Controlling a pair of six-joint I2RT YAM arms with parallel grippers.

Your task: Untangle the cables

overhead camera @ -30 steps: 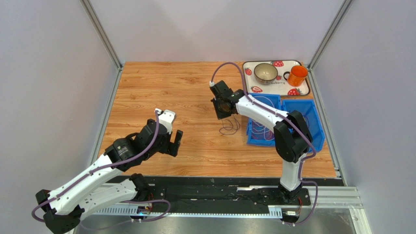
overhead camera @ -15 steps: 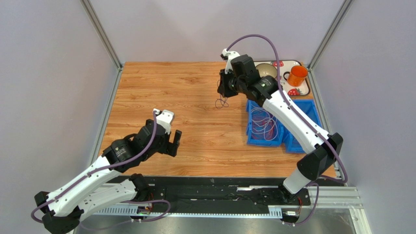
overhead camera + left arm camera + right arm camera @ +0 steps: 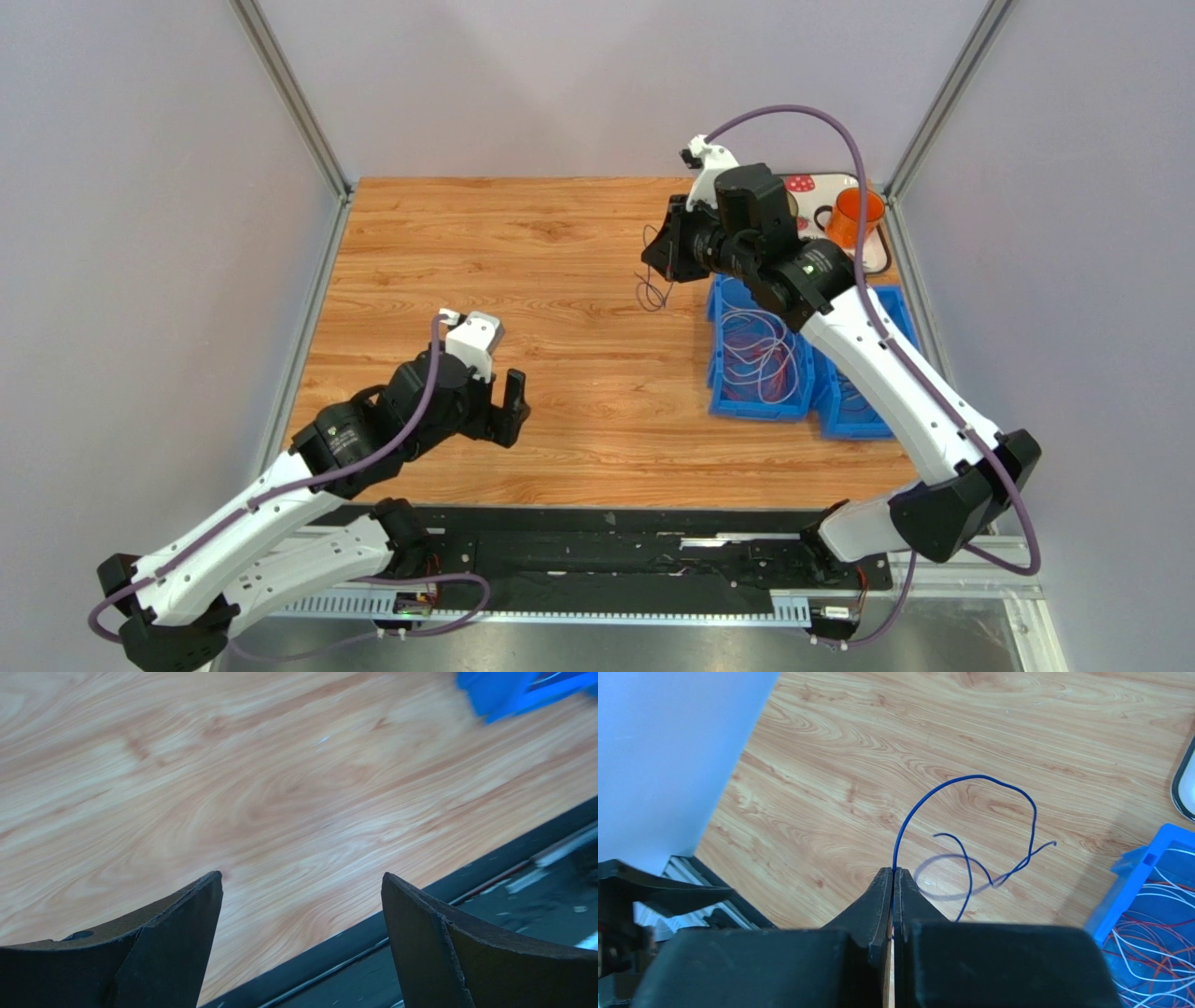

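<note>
Right hand [image 3: 893, 873] pinching blue cable [image 3: 967, 778], lifted higher than before | left hand [image 3: 302, 885] wide, empty

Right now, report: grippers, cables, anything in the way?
Left gripper open, empty. Right gripper shut on blue cable, dangling over table. Other cables in bin. No snag seen.

The wood-grain desk [image 3: 477, 266] is enclosed by plain lavender-grey walls [image 3: 140, 210] behind and beside it. Metal corner posts [image 3: 288, 91] rise at the desk's far corners. Lighting is even.
</note>
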